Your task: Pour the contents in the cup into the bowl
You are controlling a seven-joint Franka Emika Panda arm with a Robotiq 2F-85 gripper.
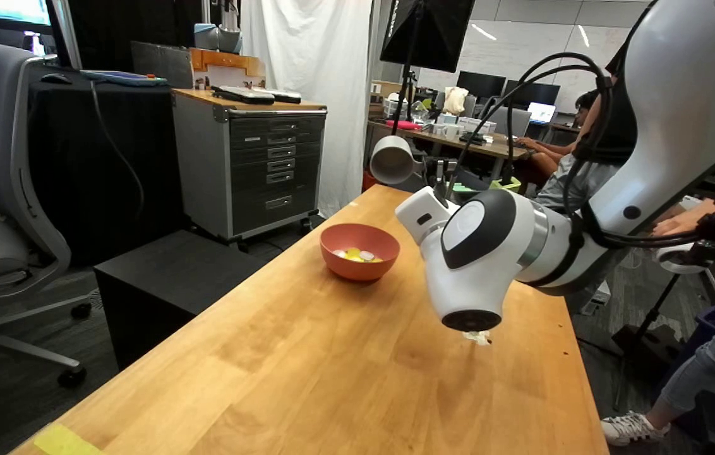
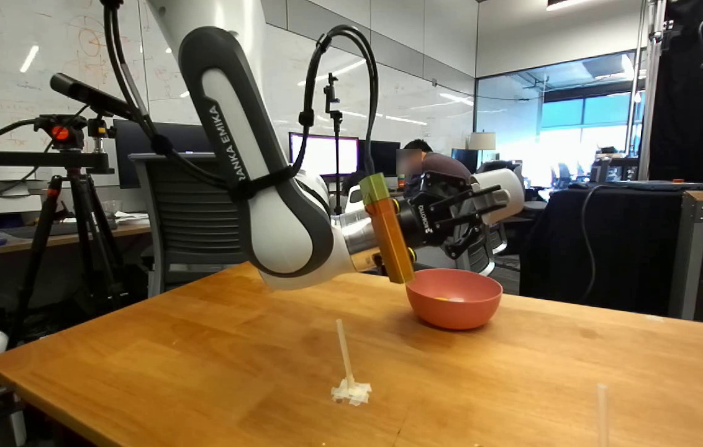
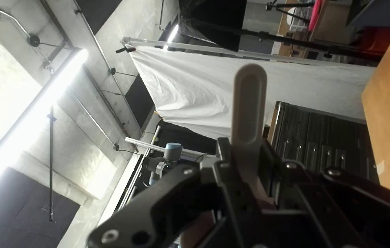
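The grey cup [image 1: 393, 155] is up in the air, tipped onto its side, with its mouth turned toward the camera in an exterior view. My gripper [image 3: 246, 148] is shut on the cup's handle [image 3: 250, 103], which juts out between the fingers in the wrist view. In an exterior view the cup [image 2: 516, 192] is partly hidden behind the fingers. Below it on the table sits the pinkish-red bowl [image 1: 360, 265]. Yellow and whitish contents [image 1: 357, 254] lie in the bowl. None show in the cup's visible inside.
The wooden table [image 1: 307, 354] carries a thin upright straw [image 2: 344, 354] on a taped patch. A second translucent stick [image 2: 602, 416] stands near the bottom edge of that view. A black box [image 1: 174, 278] stands beside the table, and people sit at desks behind the arm.
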